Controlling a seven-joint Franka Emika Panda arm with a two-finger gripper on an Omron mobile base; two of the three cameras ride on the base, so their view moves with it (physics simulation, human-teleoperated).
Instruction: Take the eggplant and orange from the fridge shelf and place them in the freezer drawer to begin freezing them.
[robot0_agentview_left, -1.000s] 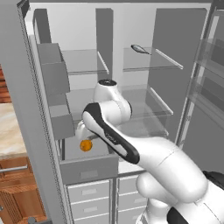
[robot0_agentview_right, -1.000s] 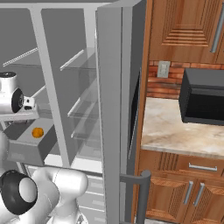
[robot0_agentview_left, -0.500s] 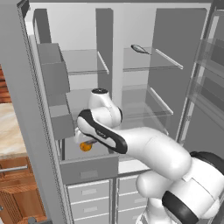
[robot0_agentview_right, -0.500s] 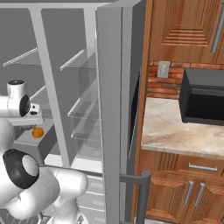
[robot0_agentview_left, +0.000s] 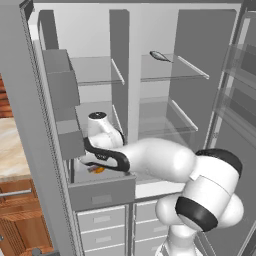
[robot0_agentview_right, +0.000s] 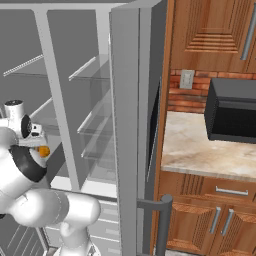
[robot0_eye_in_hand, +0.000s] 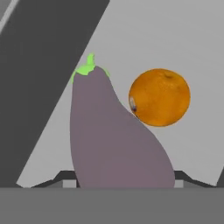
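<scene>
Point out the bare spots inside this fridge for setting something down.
Bare: the glass shelf at upper left, and the two lower right shelves. Crowded: the freezer drawer, where the claw holds the eggplant beside the orange.

My left base camera looks forward and down into the open grey fridge (robot0_agentview_left: 150, 100); my right one eyes it from the other side. My hand camera sits close over a dull purple eggplant (robot0_eye_in_hand: 113, 140), perhaps touching a bright orange ball (robot0_eye_in_hand: 159, 97).
</scene>
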